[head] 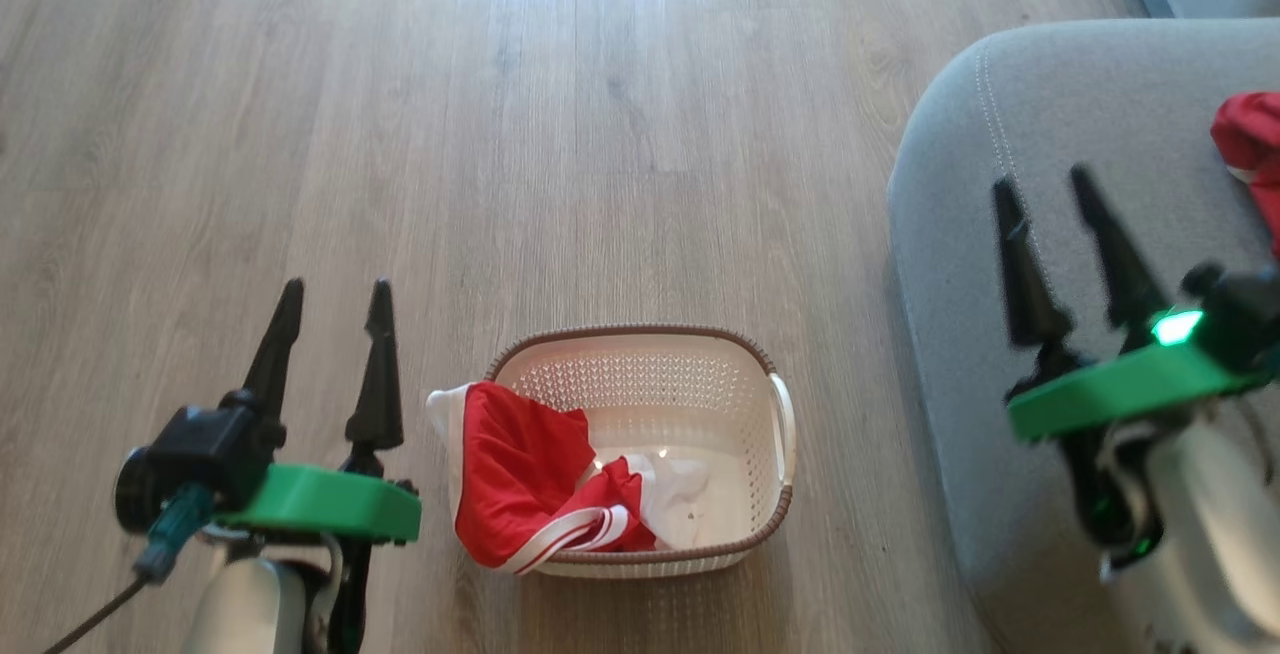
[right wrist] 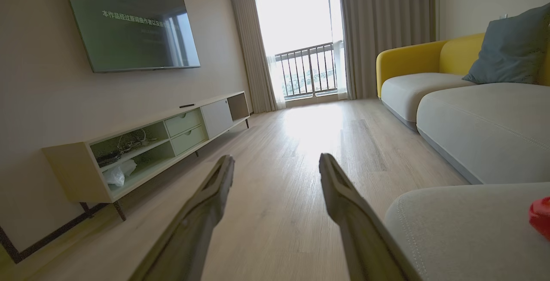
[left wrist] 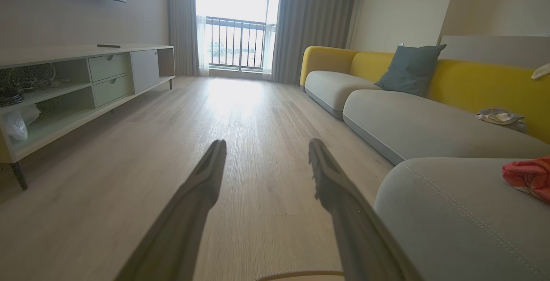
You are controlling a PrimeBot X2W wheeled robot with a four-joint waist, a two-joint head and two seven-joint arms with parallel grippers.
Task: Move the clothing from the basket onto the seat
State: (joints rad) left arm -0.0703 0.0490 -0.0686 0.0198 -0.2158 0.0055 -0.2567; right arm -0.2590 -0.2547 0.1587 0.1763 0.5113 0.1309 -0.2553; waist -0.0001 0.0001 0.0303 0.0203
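now, one garment in the basket, another garment on the seat
the left gripper hovers over the floor just left of the basket, fingers spread apart, holding nothing. the right gripper hangs above the seat's rounded corner, fingers likewise apart and empty. the red-and-white garment in the basket spills over its left rim; the other lies near the right gripper.

floor: basket standing | grey seat: red garment lying
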